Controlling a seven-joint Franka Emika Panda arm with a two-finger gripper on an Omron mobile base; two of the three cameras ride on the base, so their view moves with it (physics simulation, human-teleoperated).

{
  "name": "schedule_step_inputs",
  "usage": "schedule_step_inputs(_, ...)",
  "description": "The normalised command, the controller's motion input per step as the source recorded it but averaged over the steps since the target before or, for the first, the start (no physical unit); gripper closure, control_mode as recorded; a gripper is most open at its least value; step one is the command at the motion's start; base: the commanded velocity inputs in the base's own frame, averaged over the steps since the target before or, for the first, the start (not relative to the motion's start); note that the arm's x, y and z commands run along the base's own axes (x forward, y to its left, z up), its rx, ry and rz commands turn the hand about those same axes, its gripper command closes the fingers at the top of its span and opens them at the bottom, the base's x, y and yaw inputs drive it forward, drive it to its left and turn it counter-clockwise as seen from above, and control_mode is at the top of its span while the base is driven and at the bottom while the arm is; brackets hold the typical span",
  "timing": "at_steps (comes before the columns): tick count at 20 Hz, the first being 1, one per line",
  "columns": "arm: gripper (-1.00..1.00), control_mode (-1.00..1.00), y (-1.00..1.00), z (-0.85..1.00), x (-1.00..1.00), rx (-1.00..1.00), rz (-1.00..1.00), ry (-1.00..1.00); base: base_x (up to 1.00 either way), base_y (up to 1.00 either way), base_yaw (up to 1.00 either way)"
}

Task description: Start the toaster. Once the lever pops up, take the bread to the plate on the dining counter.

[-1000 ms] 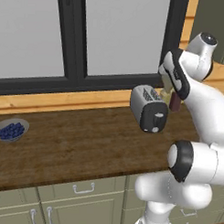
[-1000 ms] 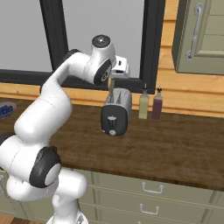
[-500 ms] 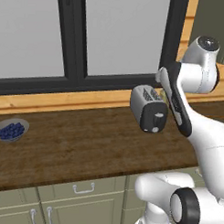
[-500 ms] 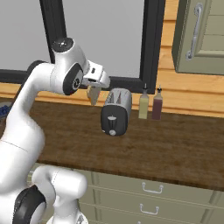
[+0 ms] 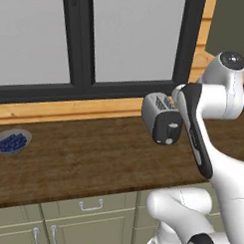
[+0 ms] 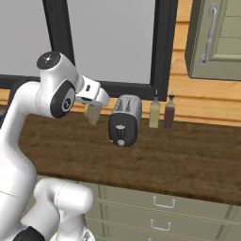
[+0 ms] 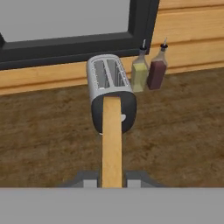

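We had the hand (image 7: 112, 181) clamped on the bread (image 7: 112, 140), lifted clear of the toaster (image 7: 110, 92) at its 12 o'clock on the counter (image 7: 183, 131), so the carry was under way, next calling for travel toward the plate.

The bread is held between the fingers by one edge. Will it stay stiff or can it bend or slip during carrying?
The bread juts straight from the gripper without sagging, so it probably stays stiff. It is thin and pinched at one edge only, so a hard squeeze might break it. Fast swings might make it pivot or slip.
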Motion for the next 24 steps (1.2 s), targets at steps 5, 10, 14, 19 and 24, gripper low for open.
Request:
schedule_step_inputs(5,1.0,-1.0,0.0,0.0,0.0,0.0,0.0,0.0,0.0,0.0,0.0)
schedule_step_inputs(10,1.0,-1.0,0.0,0.0,-0.01,0.0,0.0,0.0,0.0,0.0,0.0)
schedule_step_inputs(14,1.0,1.0,0.0,0.0,-0.08,0.0,0.0,0.0,-0.54,0.0,0.03)
schedule_step_inputs(19,1.0,1.0,0.0,0.0,0.0,0.0,0.0,0.0,-1.0,0.0,0.53)
schedule_step_inputs(24,1.0,1.0,0.0,0.0,0.0,0.0,0.0,0.0,-0.89,0.01,0.86)
